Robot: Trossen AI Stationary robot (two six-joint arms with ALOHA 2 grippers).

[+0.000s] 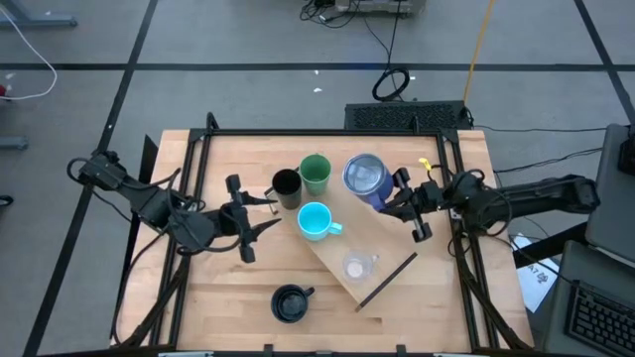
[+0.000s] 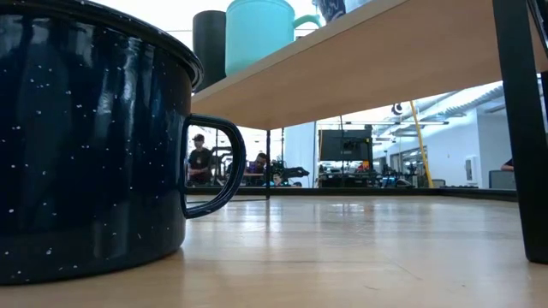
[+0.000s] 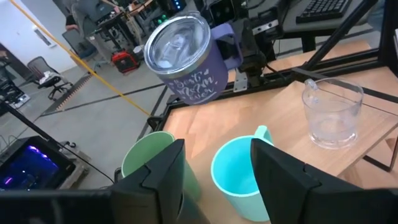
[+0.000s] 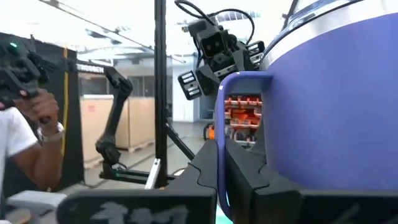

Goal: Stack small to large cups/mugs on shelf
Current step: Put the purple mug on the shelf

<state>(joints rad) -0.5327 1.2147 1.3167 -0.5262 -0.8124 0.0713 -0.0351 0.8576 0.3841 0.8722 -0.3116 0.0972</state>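
Shelf: the light wood plank (image 1: 372,248) lies slanted over the middle of the counter (image 1: 228,297); one dark end bracket (image 1: 387,281) is at its near corner, close to the counter's right frame.
On the shelf: the cyan mug (image 1: 316,220) stands at the plank's left edge, handle toward the right; the small clear glass (image 1: 355,266) stands near the bracket end, with bare wood between them.
Also on the shelf: the black cup (image 1: 287,187) and the green cup (image 1: 316,173) stand just beside each other, near the cyan mug.
Navy mug: the dark mug (image 1: 290,302) stands alone at the counter's near edge, well apart from the others, with open wood all around it.
Right hand: the right hand (image 1: 402,196) holds the purple tumbler (image 1: 364,178) by its handle, tilted, over the far end of the plank.
Left hand: the left hand (image 1: 260,212) is partly open, holding nothing, its fingers (image 3: 283,180) pointing at the cyan mug and green cup, just beside the black cup.
Free room: the left near part of the counter is open.
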